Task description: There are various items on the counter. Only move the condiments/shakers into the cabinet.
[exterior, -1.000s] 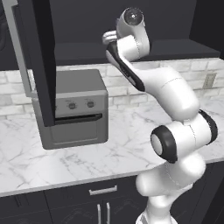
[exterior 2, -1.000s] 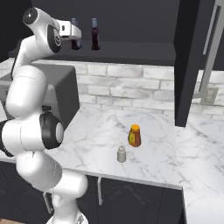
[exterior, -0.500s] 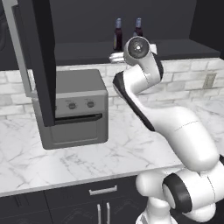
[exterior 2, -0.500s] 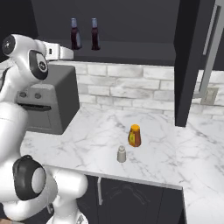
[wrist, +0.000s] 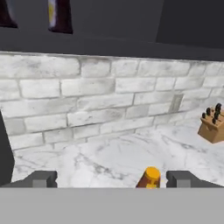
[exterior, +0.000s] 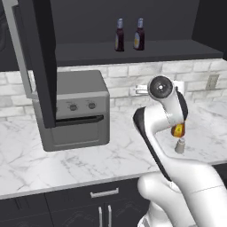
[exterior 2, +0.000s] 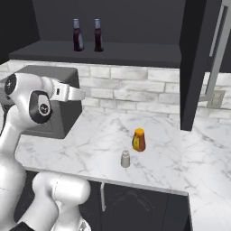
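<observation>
Black cabinet (exterior 2: pixel 117 53) holds two bottles (exterior 2: pixel 78 35) (upright).

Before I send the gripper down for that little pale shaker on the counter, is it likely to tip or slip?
The shaker is short and squat, standing upright on the marble counter, so it probably resists tipping. Its smooth tapered sides may slip in the open gripper. The orange bottle stands close behind it, apart, and could get nudged.

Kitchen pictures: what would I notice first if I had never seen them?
Probably the big white robot arm curling up over the marble counter. Next, two dark bottles side by side on the black cabinet shelf, and the orange bottle with a tiny shaker nearby on the counter.
</observation>
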